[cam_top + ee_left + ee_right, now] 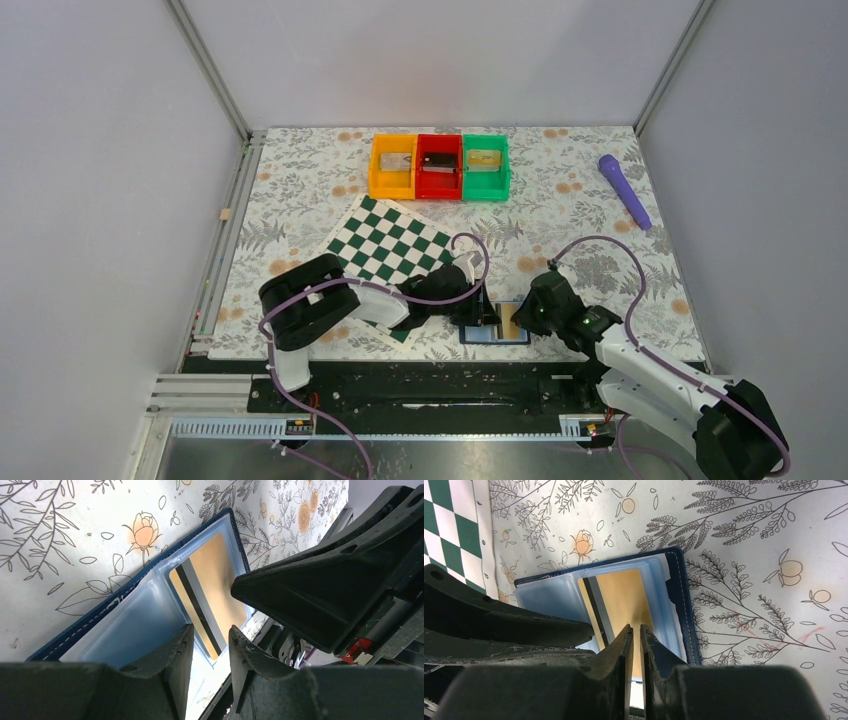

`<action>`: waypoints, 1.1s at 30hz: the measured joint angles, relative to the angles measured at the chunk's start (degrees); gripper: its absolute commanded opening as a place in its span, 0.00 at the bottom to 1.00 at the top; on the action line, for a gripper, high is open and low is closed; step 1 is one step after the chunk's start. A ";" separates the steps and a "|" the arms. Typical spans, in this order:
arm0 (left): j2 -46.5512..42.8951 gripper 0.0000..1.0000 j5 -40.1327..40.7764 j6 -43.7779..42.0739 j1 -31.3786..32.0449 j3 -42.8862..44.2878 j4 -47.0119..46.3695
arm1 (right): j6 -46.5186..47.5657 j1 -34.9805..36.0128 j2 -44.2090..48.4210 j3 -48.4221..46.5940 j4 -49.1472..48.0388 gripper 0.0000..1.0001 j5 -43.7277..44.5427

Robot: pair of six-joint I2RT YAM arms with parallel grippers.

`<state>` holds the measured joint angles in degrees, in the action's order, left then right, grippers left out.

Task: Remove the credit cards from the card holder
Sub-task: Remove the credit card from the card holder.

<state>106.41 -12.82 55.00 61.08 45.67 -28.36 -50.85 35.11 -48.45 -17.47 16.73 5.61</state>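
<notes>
Right gripper (634,628) nearly closed, thin slit, tips at the near edge of the gold credit card (621,592); can't tell if it's pinching. Card sits in card holder (682,600), open flat on table (754,555), frame centre. Left gripper (211,632) narrowly apart over the card's striped end.

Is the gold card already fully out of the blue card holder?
No, in the right wrist view the gold card lies inside the open blue card holder, covered by its clear plastic.
</notes>
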 measured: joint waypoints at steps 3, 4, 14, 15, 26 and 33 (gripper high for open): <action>0.15 0.33 0.44 0.42 0.15 -0.55 -1.18 | -0.33 -0.02 0.83 0.42 -0.24 0.17 -0.31; 0.15 0.33 0.68 0.44 0.24 -0.76 -1.64 | -0.31 -0.02 1.20 0.42 -0.11 0.17 -0.33; 0.15 0.34 1.55 0.52 0.52 -1.29 -2.23 | 1.86 -0.02 3.89 -1.97 7.28 0.18 0.42; 0.15 0.34 1.62 0.52 0.55 -1.29 -2.25 | 2.19 -0.04 3.21 -2.21 7.50 0.18 0.72; 0.15 0.35 1.68 0.52 0.55 -1.57 -2.73 | 3.30 -0.04 -1.18 -2.36 6.43 0.18 0.92; 0.15 0.33 1.66 0.59 0.52 -2.12 -3.91 | 2.62 -0.22 -1.03 -1.25 3.93 0.18 0.31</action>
<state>106.56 -11.16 55.59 61.60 43.55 -32.27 -48.23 34.89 -49.47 -18.72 20.67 5.91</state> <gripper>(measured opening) 0.343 0.178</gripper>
